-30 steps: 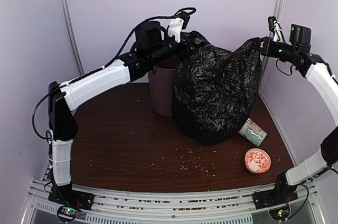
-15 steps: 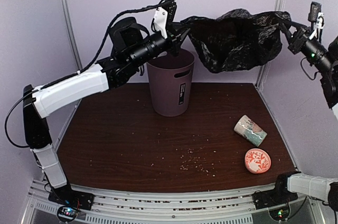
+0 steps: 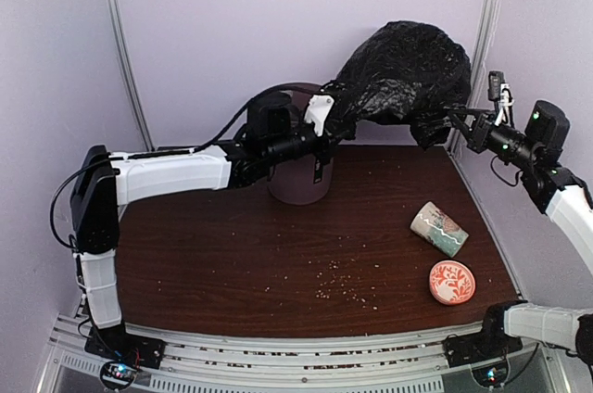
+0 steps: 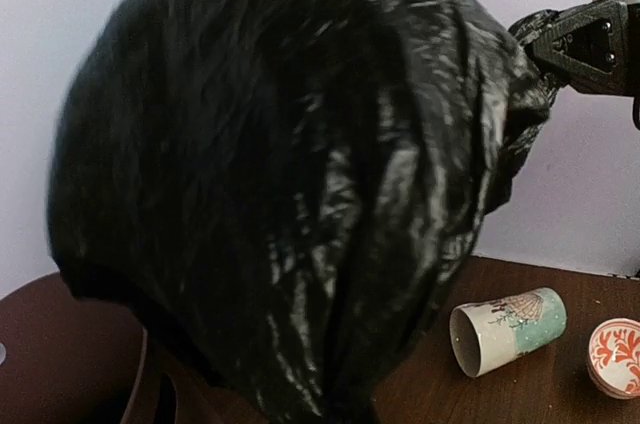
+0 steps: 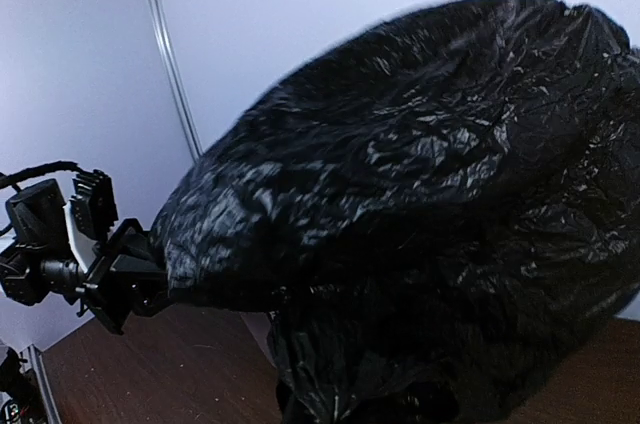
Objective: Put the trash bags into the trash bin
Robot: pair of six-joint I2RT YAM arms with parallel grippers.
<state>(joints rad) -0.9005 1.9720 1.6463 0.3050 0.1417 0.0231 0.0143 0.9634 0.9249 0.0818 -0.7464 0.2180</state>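
The trash bag (image 3: 403,69) has ballooned upward, now upper centre-right. The left gripper (image 3: 338,129) and right gripper (image 3: 457,120) pinch its edges. The trash bin (image 3: 298,191), largely hidden behind the left arm (image 3: 176,171), stands just below the left gripper.

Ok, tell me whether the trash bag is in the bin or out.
Out. The trash bag hangs in the air, puffed up, held between the left gripper and right gripper, higher than the trash bin.
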